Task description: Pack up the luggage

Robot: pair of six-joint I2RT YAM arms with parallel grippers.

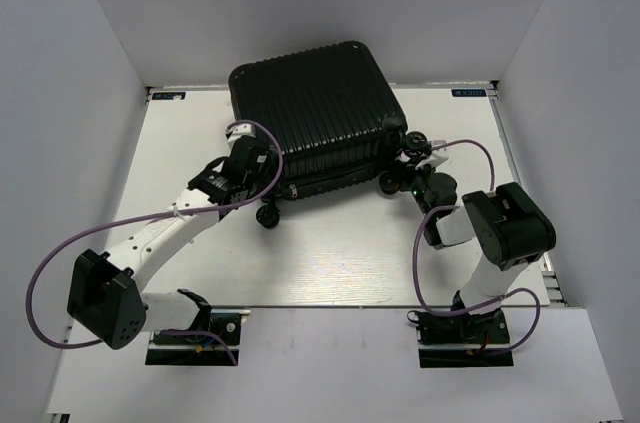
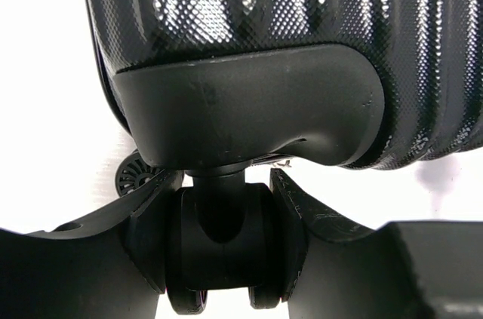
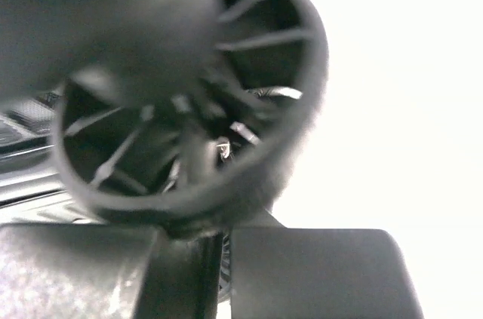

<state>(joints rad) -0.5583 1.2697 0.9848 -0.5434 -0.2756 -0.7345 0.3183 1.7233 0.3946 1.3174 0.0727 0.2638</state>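
Top external view is showing the luggage (image 1: 315, 108) lying shut and flat at the back of the table (image 1: 340, 258), with its wheeled end facing the arms. The left claw (image 2: 225, 198) is clamping the left wheel (image 2: 219, 259) at the near left corner, its fingers (image 2: 147, 236) pressing on both sides. The right claw (image 3: 215, 281) is sitting under the blurred right wheel (image 3: 189, 93) at the near right corner. Its fingers are standing close together with only a thin slot between them, and I cannot tell whether they are pinching anything.

Likely trouble: the left wheel is hanging on a short stem that looks free to swivel, so a pull may be twisting it out of the grip. If the 2 arms are pulling unevenly, the luggage may skew across the smooth white table.

The shell is hard and ribbed, with a fine glossy diamond grain. The corner cap (image 2: 249, 108) is smooth, matte and rounded. The left wheel is a twin disc. The right wheel is showing thin spokes inside a round rim.
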